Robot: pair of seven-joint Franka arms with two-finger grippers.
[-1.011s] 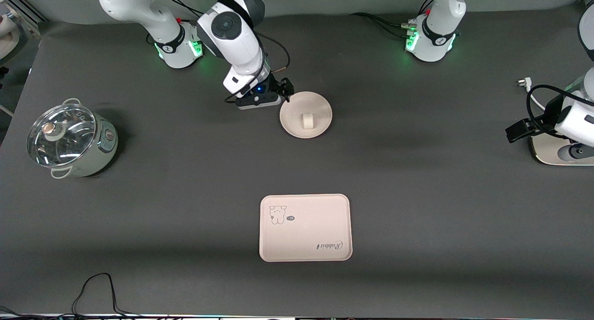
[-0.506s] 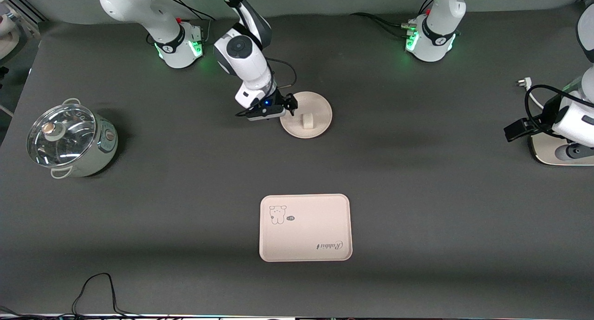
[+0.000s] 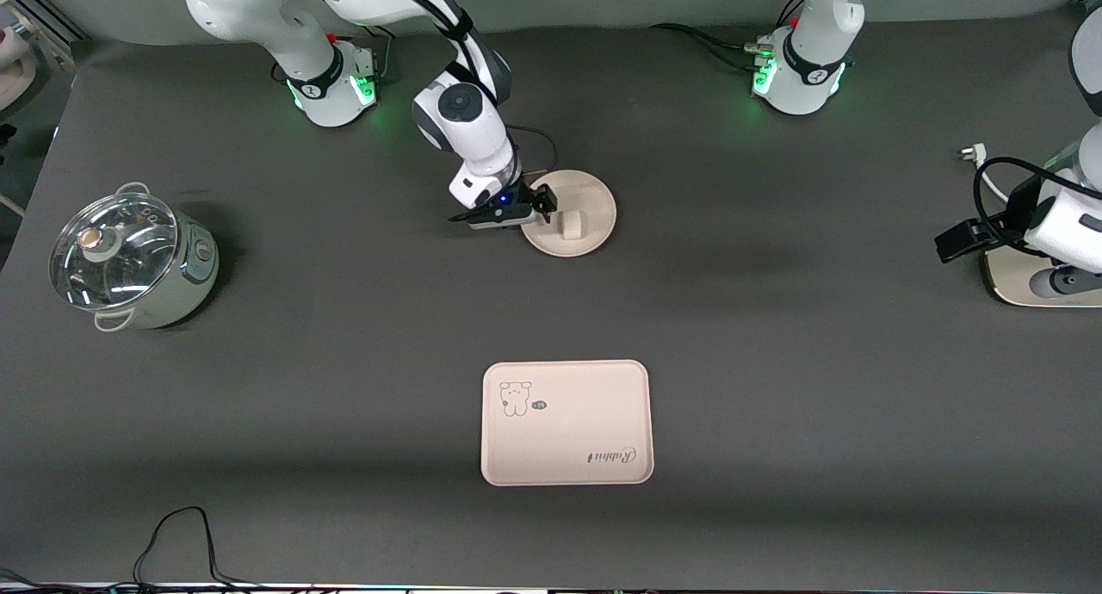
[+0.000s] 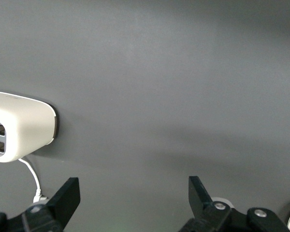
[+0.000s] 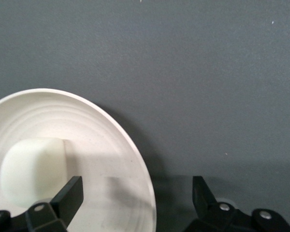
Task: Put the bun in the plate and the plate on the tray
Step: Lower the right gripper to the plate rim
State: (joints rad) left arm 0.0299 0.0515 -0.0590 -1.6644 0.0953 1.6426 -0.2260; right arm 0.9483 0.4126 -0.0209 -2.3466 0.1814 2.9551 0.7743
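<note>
Plate: round cream-pink rigid plate point(image 3: 569, 213) is carrying the small off-white bun point(image 3: 569, 225); light, grip its rim.
Right gripper point(image 3: 544, 205): fingers are standing apart, straddling the plate's rim.
Left gripper point(image 4: 133, 199): fingers apart, waiting well apart from the plate.

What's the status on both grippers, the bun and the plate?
Right gripper open at plate rim. Left gripper open, waiting. Bun on plate, tray bare, nothing between them.

Robot lab: two arm bases point(image 3: 327, 82) bolted to grey table point(image 3: 775, 361).
</note>
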